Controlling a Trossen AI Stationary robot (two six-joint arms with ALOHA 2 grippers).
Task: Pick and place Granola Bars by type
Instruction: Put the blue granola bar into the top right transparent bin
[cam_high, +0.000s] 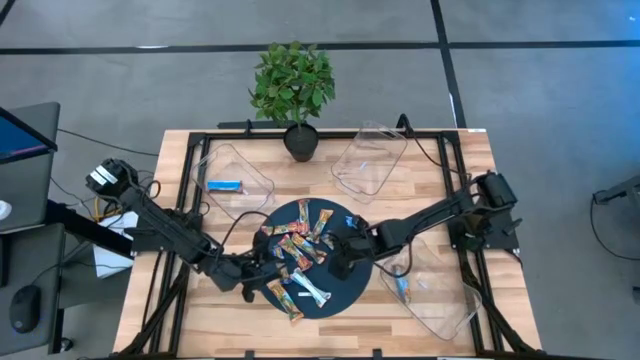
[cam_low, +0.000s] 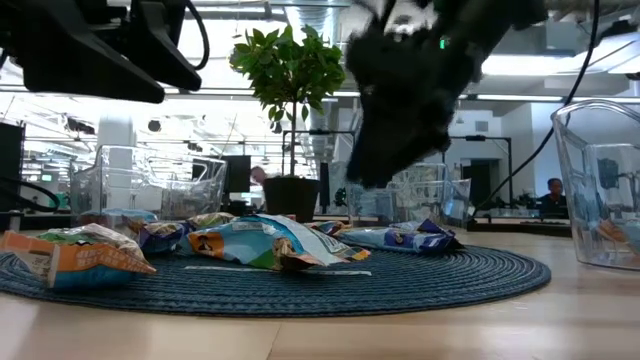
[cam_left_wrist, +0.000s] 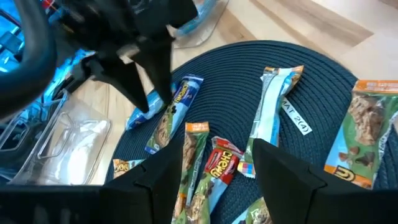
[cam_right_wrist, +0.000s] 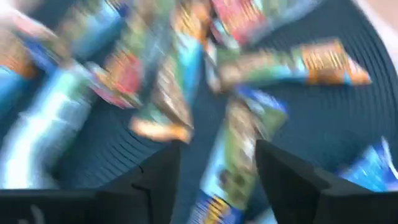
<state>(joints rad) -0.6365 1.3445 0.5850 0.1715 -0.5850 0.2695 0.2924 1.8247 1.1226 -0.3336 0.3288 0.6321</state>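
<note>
The Granola Bars are blue, orange-red and gold-green. They lie on a dark blue woven mat. The table is pale wood.

Inventory: three clear trays, one dark round mat, one potted plant. Granola Bars on the mat overlap; exact count undeterminable.

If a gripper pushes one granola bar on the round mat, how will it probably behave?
The granola bars have shiny wrappers, so one probably slides. They look small and flat, likely light, and will not roll. On the ribbed mat, crowded neighbours may shift too.
</note>
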